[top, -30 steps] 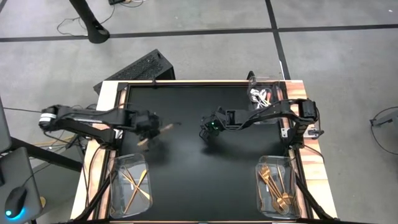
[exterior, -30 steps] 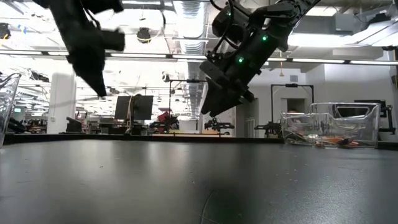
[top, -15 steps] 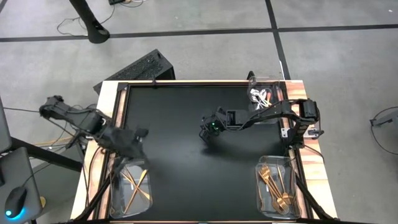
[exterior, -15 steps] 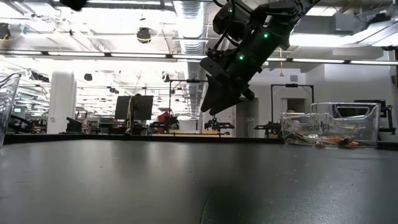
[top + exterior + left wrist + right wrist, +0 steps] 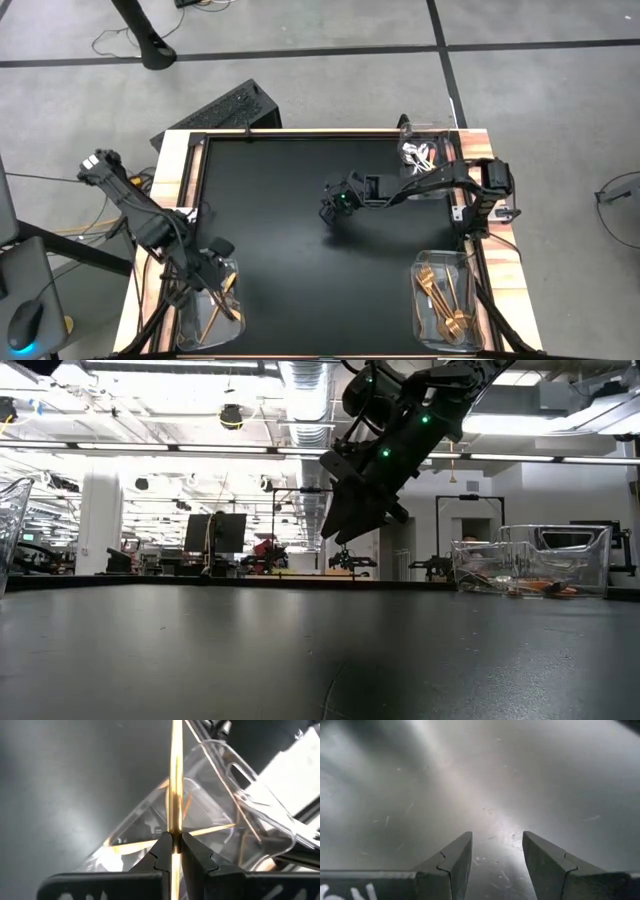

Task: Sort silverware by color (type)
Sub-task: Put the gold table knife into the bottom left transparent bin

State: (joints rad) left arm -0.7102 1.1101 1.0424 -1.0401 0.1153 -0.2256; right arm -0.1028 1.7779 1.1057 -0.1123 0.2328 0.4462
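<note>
My left gripper (image 5: 208, 268) (image 5: 175, 838) hovers over the clear near-left bin (image 5: 190, 325) and is shut on a thin gold stick-like piece (image 5: 176, 780). More gold sticks (image 5: 213, 305) lie in that bin. My right gripper (image 5: 335, 205) (image 5: 497, 851) hangs open above the bare black mat in the middle of the table, seen raised in the low view (image 5: 350, 530). Gold forks and spoons (image 5: 445, 300) fill the near-right bin. Silver pieces with red-orange handles (image 5: 420, 155) lie in the far-right bin. My left gripper pinches the gold stick between its two fingers (image 5: 161, 849), partway along its length (image 5: 176, 822). The fingers lie across the stick. It is lifted clear above the bin's open top and reaches out past the fingertips on both sides.
The black mat (image 5: 300, 260) between the bins is bare. The far-right bin shows at the right in the low view (image 5: 530, 565). A black speckled box stands beyond the table's far-left corner. Wooden rails edge the table (image 5: 165, 170).
My left arm has swung from the left middle of the mat toward the table's near-left corner, carrying the gold stick, and now stands over the near-left bin. It has left the low view.
</note>
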